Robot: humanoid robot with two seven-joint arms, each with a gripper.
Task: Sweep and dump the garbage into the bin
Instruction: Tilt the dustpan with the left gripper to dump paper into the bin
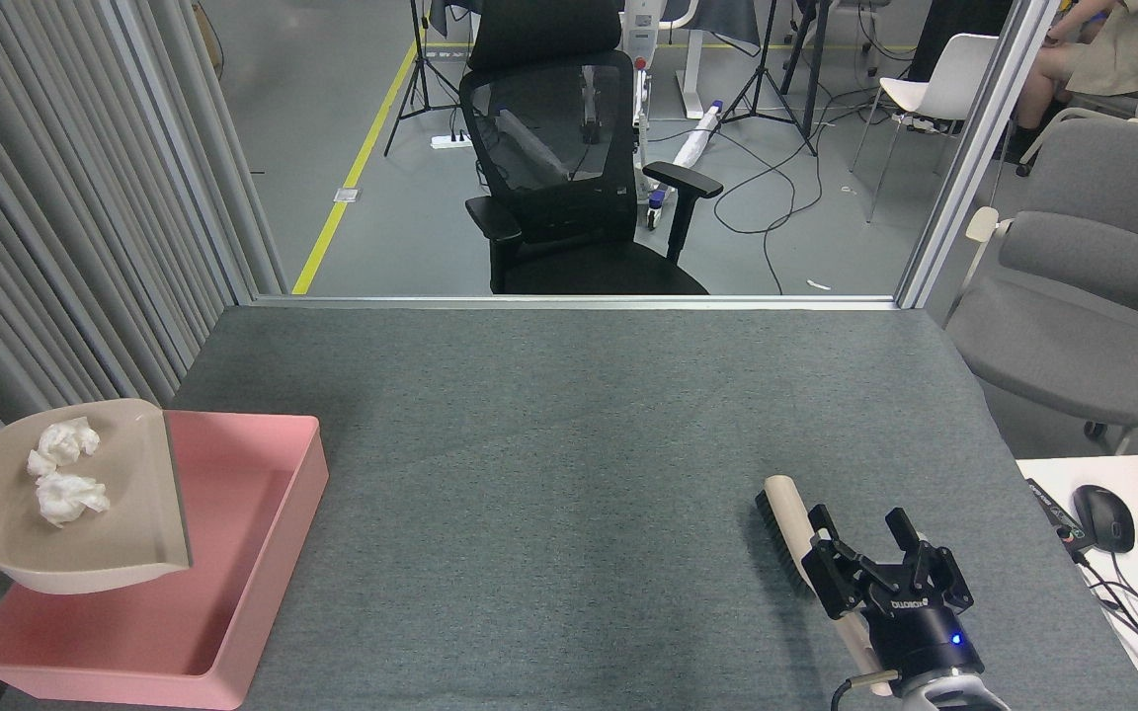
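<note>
- Bin (233,553): pink tray at the near-left corner of the bench (569,444); its near-left edge runs out toward the bottom of the frame.
- Dustpan (85,523): beige, held up over the bin's left side, front lip above the bin interior. Handle is cut off by the left frame edge.
- Garbage (63,474): two white tissue wads lying in the dustpan pan, toward its back, left of the bin's far-left corner. Not in the bin yet.
- Left tool: out of frame, so no read on its grip; whatever holds the dustpan handle is cropped.
- Right tool (870,548): far right of the bin, near the bench's front edge, fingers spread apart, gripping nothing. Wrist partly cropped at the bottom.
- Brush (791,528): lies on the bench right beside the right tool; lower handle is hidden behind the tool body, so contact is unclear.
- Bin floor visible on the right side looks bare; the left part is hidden under the dustpan.
</note>
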